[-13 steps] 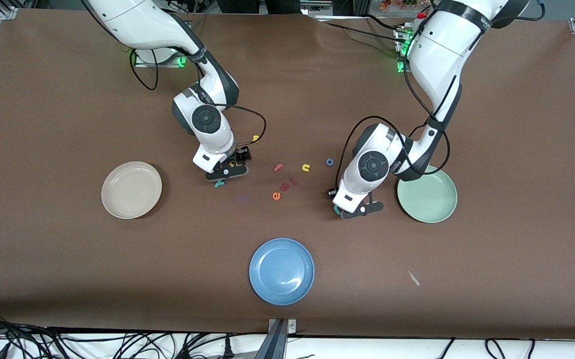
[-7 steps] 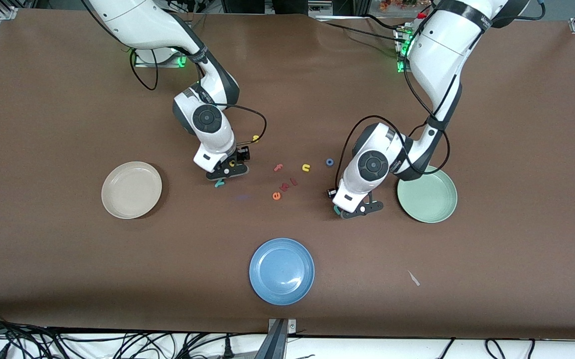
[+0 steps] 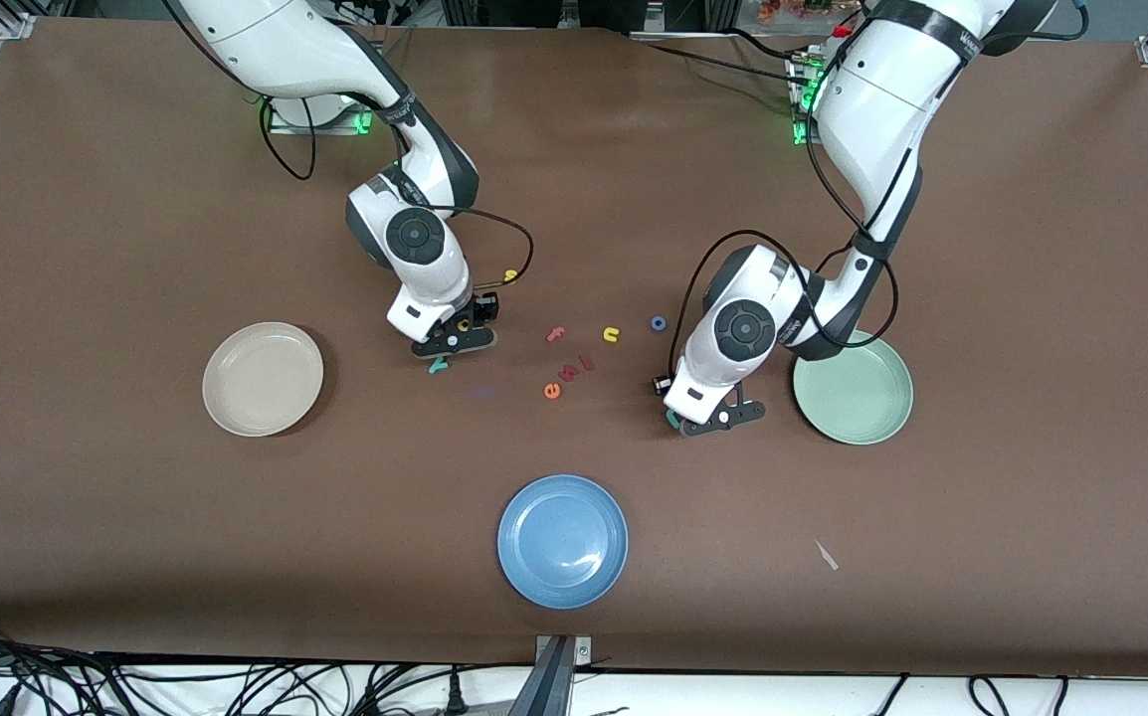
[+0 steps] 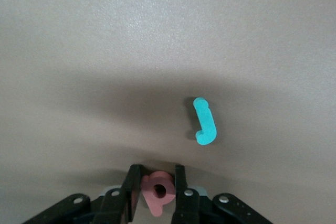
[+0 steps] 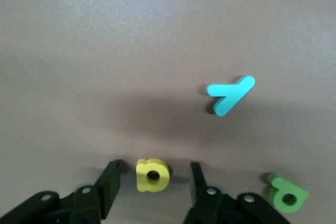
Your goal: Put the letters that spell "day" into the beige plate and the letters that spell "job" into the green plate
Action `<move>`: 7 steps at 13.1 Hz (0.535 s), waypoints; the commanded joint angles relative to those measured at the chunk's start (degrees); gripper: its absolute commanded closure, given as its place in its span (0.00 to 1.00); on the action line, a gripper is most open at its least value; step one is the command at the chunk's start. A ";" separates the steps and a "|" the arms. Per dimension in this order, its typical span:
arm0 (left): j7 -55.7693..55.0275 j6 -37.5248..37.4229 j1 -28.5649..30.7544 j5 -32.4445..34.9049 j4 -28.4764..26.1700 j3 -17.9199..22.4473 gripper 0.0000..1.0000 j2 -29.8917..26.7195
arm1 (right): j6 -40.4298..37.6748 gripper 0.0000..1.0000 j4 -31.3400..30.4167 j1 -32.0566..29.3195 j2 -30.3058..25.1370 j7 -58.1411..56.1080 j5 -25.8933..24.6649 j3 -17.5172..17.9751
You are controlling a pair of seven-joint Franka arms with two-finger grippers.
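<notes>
Left gripper [image 4: 156, 190], frame bottom, pinches the small red foam "b" [image 4: 157, 191]. Right gripper [image 5: 152, 182] straddles the yellow foam "a" [image 5: 152, 174], jaws apart, nothing held. The "a" sits nearer one finger, so closing may skew it.

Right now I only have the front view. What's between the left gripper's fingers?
Observer: The left gripper is shut on the red "b", as the left wrist view shows.
Operator: And the teal "j"?
Observer: The "j" lies flat on the table, apart from the fingers.
Operator: Right gripper?
Observer: The right gripper has open fingers on either side of the yellow "a", gaps showing on both sides.
Operator: Other "day" letters?
Observer: The teal "y" and green "d" lie loose on the table nearby.
</notes>
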 commanded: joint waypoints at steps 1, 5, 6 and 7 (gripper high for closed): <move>-0.33 -4.44 0.39 1.39 1.14 0.28 0.92 -2.79 | 1.01 0.43 -0.84 -0.07 -0.31 1.83 -1.16 0.63; 9.13 -12.79 4.33 1.39 6.24 0.46 0.92 -3.67 | 1.01 0.49 -0.93 -0.07 -0.31 1.83 -1.07 0.63; 12.90 -13.68 6.78 1.39 6.51 0.37 0.91 -4.46 | 1.10 0.49 -0.93 -0.07 -0.23 1.83 -1.16 0.63; 15.81 -13.77 8.81 1.39 6.43 0.37 0.91 -4.90 | 1.10 0.50 -0.93 -0.07 -0.23 1.83 -1.07 0.63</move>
